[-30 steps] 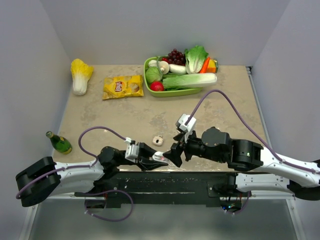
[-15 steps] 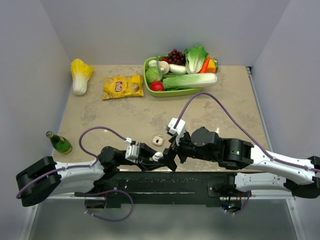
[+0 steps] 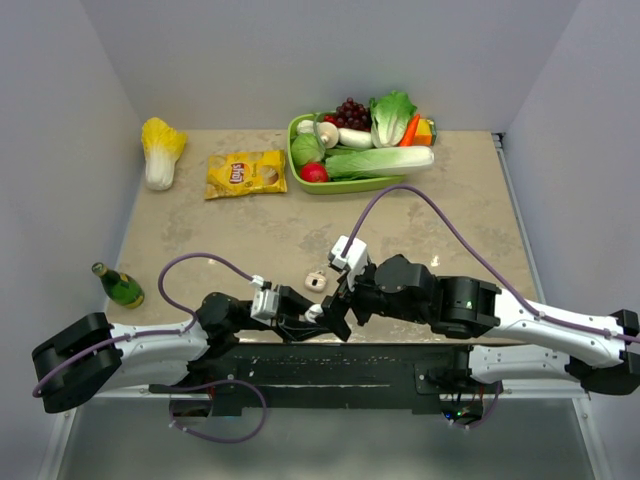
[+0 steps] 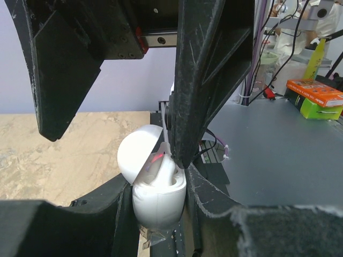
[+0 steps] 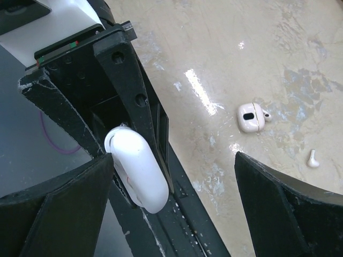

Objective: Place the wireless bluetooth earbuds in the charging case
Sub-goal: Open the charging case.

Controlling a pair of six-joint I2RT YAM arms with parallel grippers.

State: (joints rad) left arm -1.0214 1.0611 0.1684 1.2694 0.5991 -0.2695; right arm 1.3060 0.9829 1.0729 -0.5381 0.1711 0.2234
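Observation:
My left gripper is shut on the white charging case, holding it upright at the table's near edge with its lid swung open. Something white stands in its wells; I cannot tell if it is an earbud. My right gripper is open and hovers right over the case, one of its black fingers almost touching the case rim. In the right wrist view the case sits between those wide jaws. One white earbud lies on the table beyond. A small cream boxy piece rests near it.
A green tray of vegetables stands at the back. A yellow chips bag and a cabbage lie to its left. A green bottle lies at the left edge. The black base rail runs under both grippers.
My right arm has slid left and closed in over the case, and its jaws have opened wider. The left gripper has kept still with the case.

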